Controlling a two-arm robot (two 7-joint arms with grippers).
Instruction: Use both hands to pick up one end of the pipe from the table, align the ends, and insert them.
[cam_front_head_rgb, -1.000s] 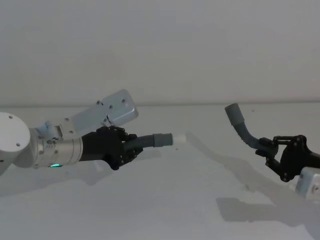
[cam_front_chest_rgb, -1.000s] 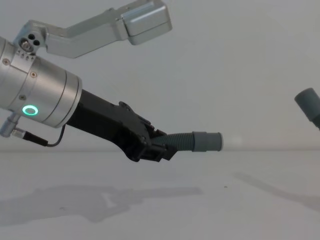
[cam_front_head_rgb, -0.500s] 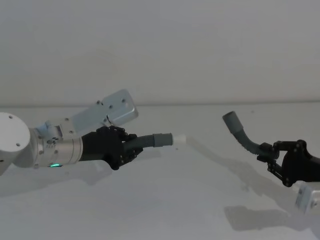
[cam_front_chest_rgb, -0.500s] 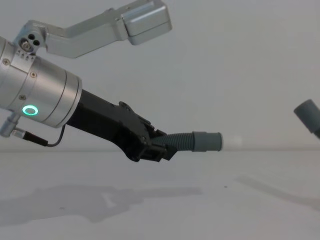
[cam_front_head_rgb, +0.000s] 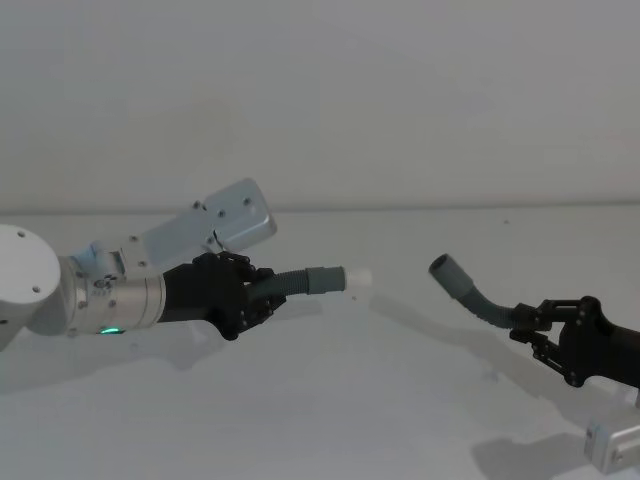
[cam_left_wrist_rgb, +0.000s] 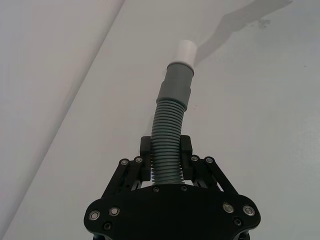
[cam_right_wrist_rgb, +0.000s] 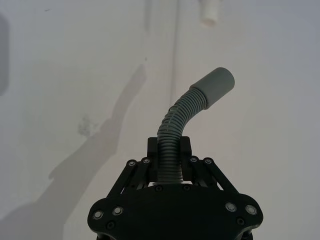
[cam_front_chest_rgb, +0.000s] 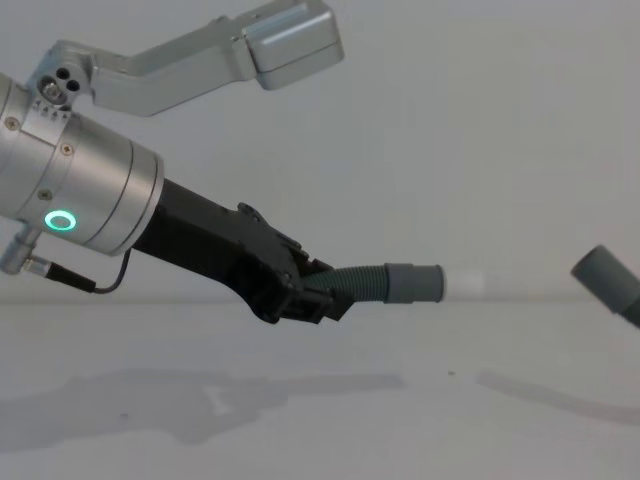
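Head view: left claw (cam_front_head_rgb: 262, 292) is at left-centre above the tabletop (cam_front_head_rgb: 330, 400), clamped on the pipe's (cam_front_head_rgb: 290, 283) corrugated section. The white-tipped cuff (cam_front_head_rgb: 335, 277) sticks out past the fingertips, pointing right, roughly level. Right claw (cam_front_head_rgb: 528, 325) is at the right edge, lower down, clamped on the other corrugated section. From there the pipe bends up and left to the plain cuff (cam_front_head_rgb: 446, 272). The two cuffs face each other, well apart, with the plain one sitting at about the same height and tilted.

Left wrist view: left claw (cam_left_wrist_rgb: 165, 161) has its fingers (cam_left_wrist_rgb: 145, 150) closed on either side of the pipe (cam_left_wrist_rgb: 167, 152). The pipe runs straight out from the jaws. The grey cuff (cam_left_wrist_rgb: 176, 85) and white tip (cam_left_wrist_rgb: 185, 51) are well beyond the fingertips, held off the tabletop (cam_left_wrist_rgb: 260, 125).

Right wrist view: right claw (cam_right_wrist_rgb: 169, 155) grips the pipe (cam_right_wrist_rgb: 172, 135) the same way, jaws tight on the ribs. The pipe curves to one side past the fingertips and ends in the plain cuff (cam_right_wrist_rgb: 214, 86). The white tip (cam_right_wrist_rgb: 210, 14) shows far off, near the frame edge.

Chest view: left claw (cam_front_chest_rgb: 318, 295) comes in from the left, angled down and holding the pipe (cam_front_chest_rgb: 360, 283). Cuff (cam_front_chest_rgb: 412, 283) and white tip (cam_front_chest_rgb: 480, 283) extend right, clear of the tabletop (cam_front_chest_rgb: 400, 420). The plain cuff (cam_front_chest_rgb: 605, 275) shows at the right edge, tilted, apart from the tip.
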